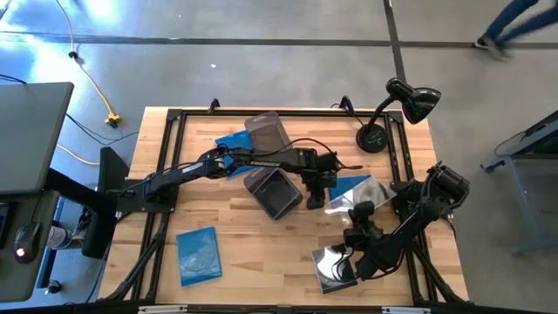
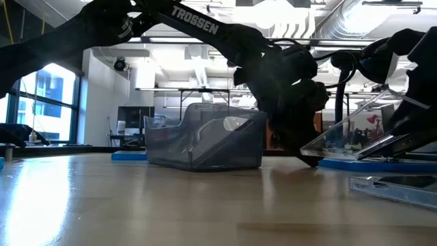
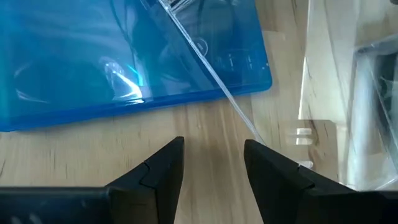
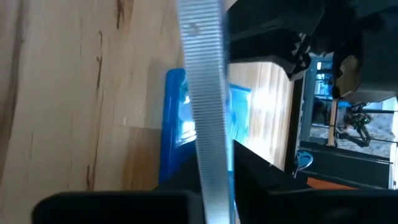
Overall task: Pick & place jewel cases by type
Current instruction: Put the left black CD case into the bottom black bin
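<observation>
A clear jewel case (image 1: 364, 195) stands tilted over a blue jewel case (image 1: 347, 185) right of the table's middle, and my right gripper (image 1: 359, 212) is shut on it. My left gripper (image 3: 214, 146) is open just beside the clear case's low edge (image 3: 242, 121), facing the blue case (image 3: 124, 56). A silver-faced case (image 1: 336, 267) lies flat near the front edge. Another blue case (image 1: 198, 255) lies at the front left. A third blue case (image 1: 232, 142) lies at the back beside a tub. My right gripper pinches the clear case's ribbed edge (image 4: 205, 118) between its two fingers, coming from the table's near right and slanting down. That edge is raised. The opposite edge (image 2: 313, 156) rests low by the blue case (image 2: 369, 164), so the case tilts. Whether my left gripper's finger (image 3: 273, 168) touches the clear case I cannot tell.
Two smoky-grey tubs stand near the middle, one at the back (image 1: 266, 131) and one (image 1: 275, 193) under my left arm. A black desk lamp (image 1: 392, 112) stands at the back right. Bare wood lies at the front middle.
</observation>
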Controlling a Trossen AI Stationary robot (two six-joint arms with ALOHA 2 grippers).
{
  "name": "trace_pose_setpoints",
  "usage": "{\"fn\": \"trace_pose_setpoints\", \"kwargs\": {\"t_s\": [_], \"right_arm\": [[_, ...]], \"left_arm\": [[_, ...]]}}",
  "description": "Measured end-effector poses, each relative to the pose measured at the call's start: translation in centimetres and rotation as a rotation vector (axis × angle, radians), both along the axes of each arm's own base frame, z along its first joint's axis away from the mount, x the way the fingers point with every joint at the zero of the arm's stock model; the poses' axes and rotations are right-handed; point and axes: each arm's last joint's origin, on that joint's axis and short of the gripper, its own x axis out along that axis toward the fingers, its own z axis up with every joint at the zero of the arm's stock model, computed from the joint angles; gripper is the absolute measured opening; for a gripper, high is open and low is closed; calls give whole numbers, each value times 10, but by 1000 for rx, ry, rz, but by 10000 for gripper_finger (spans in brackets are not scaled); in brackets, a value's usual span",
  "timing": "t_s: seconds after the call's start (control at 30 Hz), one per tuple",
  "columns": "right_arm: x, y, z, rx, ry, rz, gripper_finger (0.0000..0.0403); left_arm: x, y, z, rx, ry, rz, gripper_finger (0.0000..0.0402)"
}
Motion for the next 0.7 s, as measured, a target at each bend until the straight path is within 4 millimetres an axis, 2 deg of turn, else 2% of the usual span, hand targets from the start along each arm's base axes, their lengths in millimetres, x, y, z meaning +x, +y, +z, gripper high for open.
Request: {"fn": "trace_pose_setpoints", "kwargs": {"t_s": [0.17, 0.37, 0.47, 0.63, 0.7], "right_arm": [[-4, 2, 0, 9, 33, -4, 6], [-9, 6, 2, -17, 29, 34, 14], [-8, 9, 10, -34, 32, 33, 13], [-3, 14, 24, -37, -51, 3, 3], [-2, 15, 28, -25, -70, -13, 6]], "left_arm": [[0, 11, 8, -30, 32, 81, 168], [3, 17, 25, 2, -22, 89, 168], [-2, 20, 32, 22, 1, 74, 168], [-18, 34, 71, 32, -14, 100, 168], [-30, 40, 90, 36, 6, 100, 168]]}}
